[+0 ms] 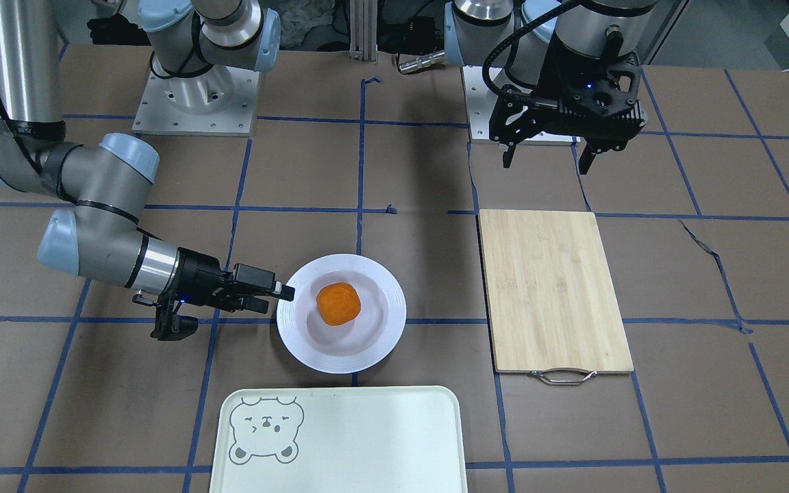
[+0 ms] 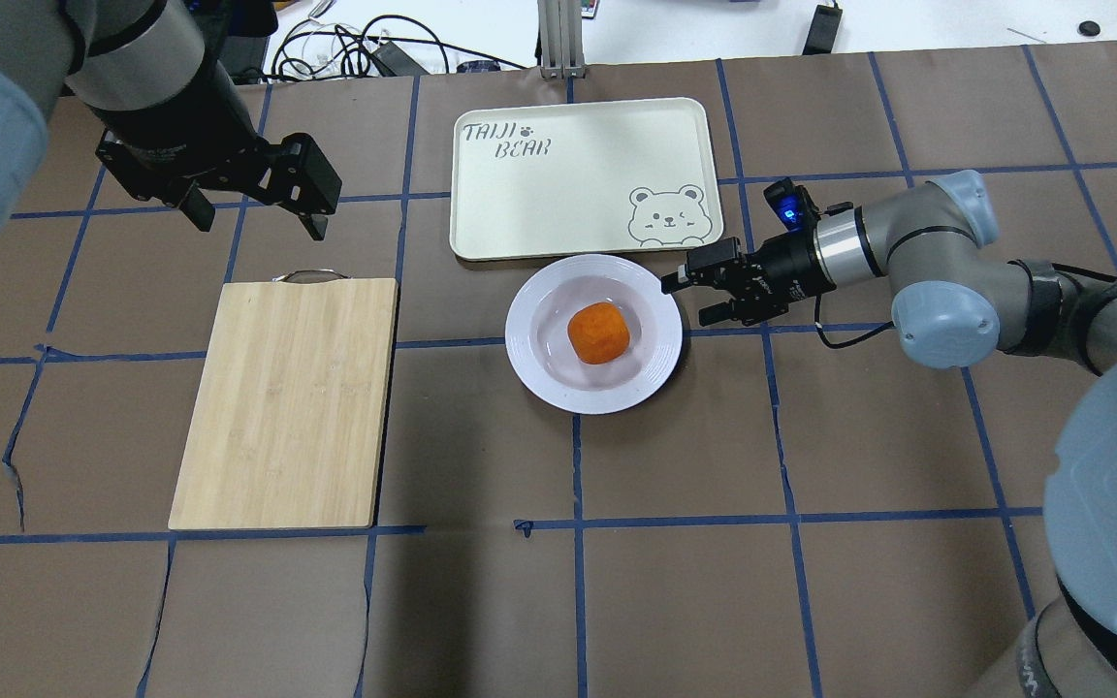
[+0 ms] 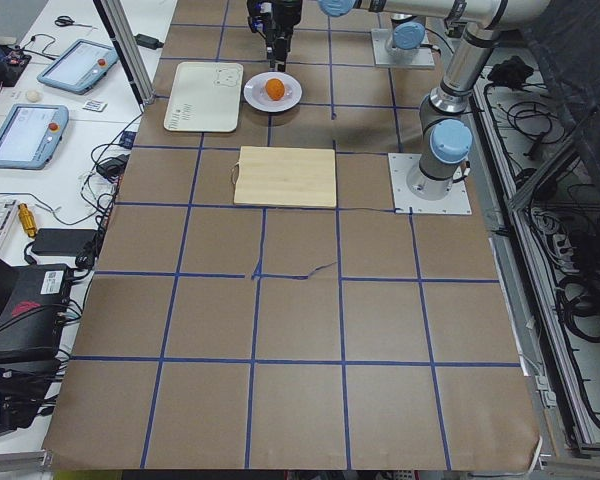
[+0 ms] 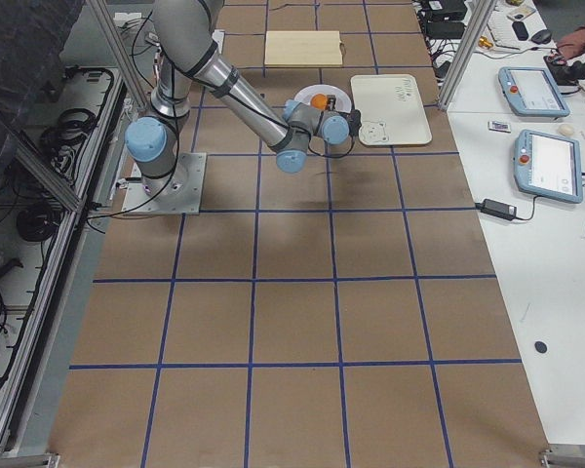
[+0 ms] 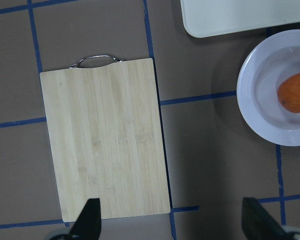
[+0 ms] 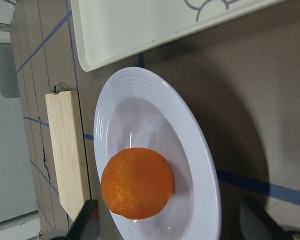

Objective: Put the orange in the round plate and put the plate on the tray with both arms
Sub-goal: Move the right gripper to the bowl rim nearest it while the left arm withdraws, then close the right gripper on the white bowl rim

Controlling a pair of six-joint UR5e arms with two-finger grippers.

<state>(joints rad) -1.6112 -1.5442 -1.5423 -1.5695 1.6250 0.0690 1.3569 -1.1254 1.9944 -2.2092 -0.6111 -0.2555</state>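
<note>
The orange (image 2: 598, 333) lies in the sunken centre of the round white plate (image 2: 525, 335), which rests on the table just in front of the pale tray (image 2: 568, 179). My right gripper (image 2: 695, 299) is low beside the plate's right rim, turned sideways and open, with nothing between its fingers. In the right wrist view the orange (image 6: 137, 183) and the plate (image 6: 200, 165) fill the frame between the fingertips (image 6: 88, 220). My left gripper (image 2: 255, 221) hangs open and empty above the table, past the far end of the cutting board.
A bamboo cutting board (image 2: 284, 402) with a metal handle lies to the left of the plate. The tray (image 1: 367, 438) holds nothing. Both arm bases are bolted at the robot's side of the table (image 1: 381, 171).
</note>
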